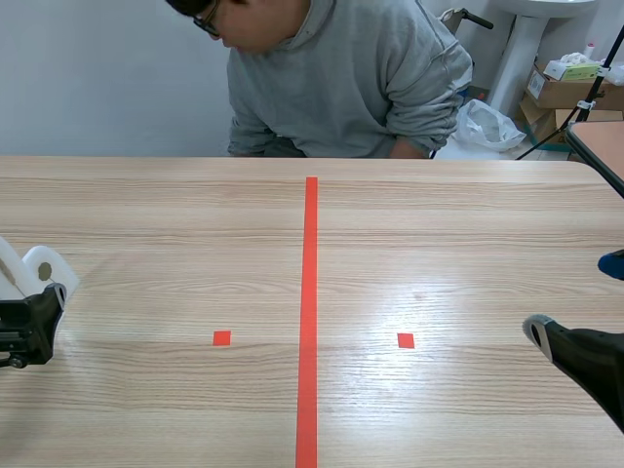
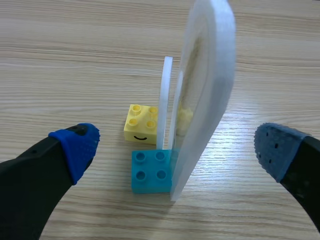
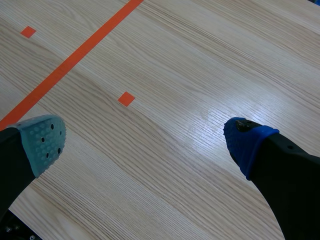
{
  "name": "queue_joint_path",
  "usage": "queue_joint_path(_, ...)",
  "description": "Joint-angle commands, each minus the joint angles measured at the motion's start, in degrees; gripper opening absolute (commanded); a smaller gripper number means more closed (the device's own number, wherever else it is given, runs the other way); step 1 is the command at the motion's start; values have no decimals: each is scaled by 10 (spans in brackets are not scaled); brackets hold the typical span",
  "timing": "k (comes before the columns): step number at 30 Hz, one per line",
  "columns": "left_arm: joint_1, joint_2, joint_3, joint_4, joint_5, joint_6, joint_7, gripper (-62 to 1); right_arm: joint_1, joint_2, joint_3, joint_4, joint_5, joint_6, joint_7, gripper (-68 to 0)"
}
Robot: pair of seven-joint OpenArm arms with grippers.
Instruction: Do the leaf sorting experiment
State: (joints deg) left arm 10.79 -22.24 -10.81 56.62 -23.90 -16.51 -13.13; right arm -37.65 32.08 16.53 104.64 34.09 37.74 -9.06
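A white oval foam-like plate stands upright on a blue brick. A thinner white plate stands beside it, and a yellow brick with a smile mark sits just behind the blue one. My left gripper is open, one finger on each side of this stack and not touching it. In the scene view the white plates show at the table's left edge, by the left gripper. My right gripper is open above bare wood, low at the right side.
An orange-red tape line runs down the table's middle, with a small square mark on its left and another square mark on its right. A person in a grey hoodie sits at the far edge. Boxes stand beyond the table.
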Motion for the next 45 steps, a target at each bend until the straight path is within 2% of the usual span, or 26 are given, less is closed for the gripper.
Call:
queue_joint_path(1, -3, -3, 0, 9, -5, -1, -8, 14, 7, 6, 3, 3, 7, -2, 10, 4)
queue_joint_path(8, 4, -13, -3, 42, -5, -1, -8, 14, 7, 6, 3, 3, 7, -2, 10, 4)
queue_joint_path(19, 76, -59, -26, 239, -5, -8, 17, 14, 7, 6, 3, 3, 7, -2, 10, 4)
queue_joint_path(22, 95, -68, -26, 295, -5, -35, 31, 14, 7, 6, 3, 3, 7, -2, 10, 4)
queue_joint_path(26, 115, -87, -19, 348, -5, -96, 37, 14, 7, 6, 3, 3, 7, -2, 10, 4)
queue_joint_path(29, 121, -110, 5, 361, -5, -118, 38, 14, 7, 6, 3, 3, 7, -2, 10, 4)
queue_joint_path(35, 121, -151, 82, 361, -5, -120, 38, 14, 13, 6, 3, 3, 7, -2, 10, 4)
queue_joint_path(41, 126, -157, 142, 361, -3, -120, 57, 14, 16, 8, 3, 3, 7, -2, 10, 4)
queue_joint_path(45, 132, -157, 158, 362, -2, -117, 78, 14, 16, 8, 3, 3, 6, -2, 10, 4)
